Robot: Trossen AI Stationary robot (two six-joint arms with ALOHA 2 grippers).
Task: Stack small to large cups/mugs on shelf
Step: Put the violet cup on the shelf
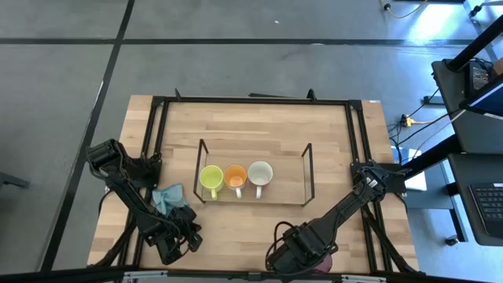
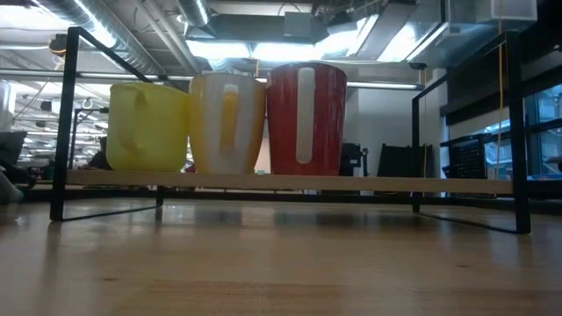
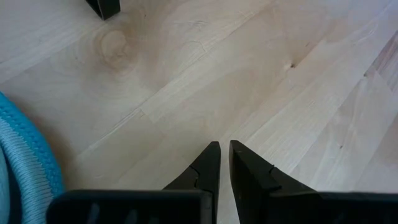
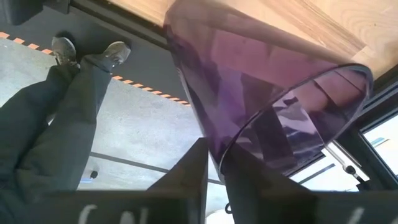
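Near the table's front edge, the purple cup (image 4: 267, 106) is being pinched by its rim in the right gripper (image 4: 214, 165) — it should be carried upright to the wire shelf (image 1: 306, 161), beside the white mug (image 1: 260, 174). The left gripper (image 3: 224, 163) is being kept pressed together, waiting by the blue cloth (image 1: 167, 197).

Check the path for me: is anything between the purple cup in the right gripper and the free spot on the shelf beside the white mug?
Nothing visible blocks it. The right gripper holds the purple cup at the table's near edge; bare wood lies between it and the shelf, whose slot right of the white mug is free.

Bright ceiling lights (image 2: 263, 44) glare behind the backlit mugs (image 2: 226, 123), and the near tabletop (image 2: 281, 272) looks blurry.
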